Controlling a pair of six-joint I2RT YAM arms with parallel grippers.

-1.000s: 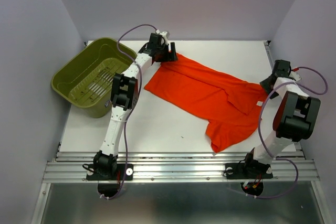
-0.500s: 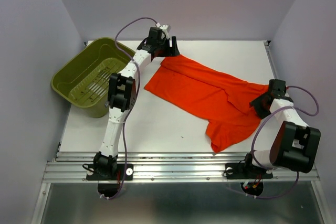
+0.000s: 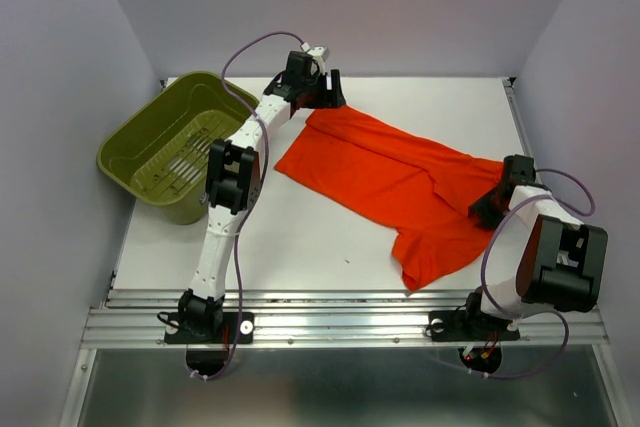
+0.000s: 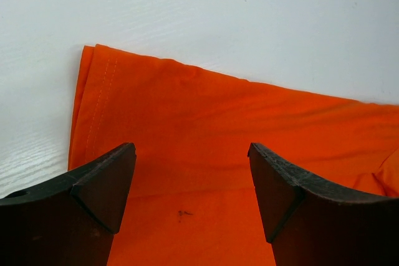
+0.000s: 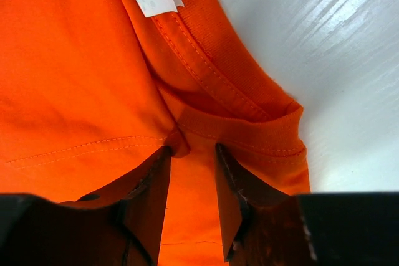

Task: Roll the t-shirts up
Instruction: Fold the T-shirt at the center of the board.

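On smooth table [image 3: 300,237], soft creased t-shirt [image 3: 390,177]

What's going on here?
Two arms are working on an orange t-shirt that lies spread out, not yet rolled, on the table. The left gripper hangs open over the far hem corner. The right gripper is part open at a fold beside the collar. A green basket sits at the left.
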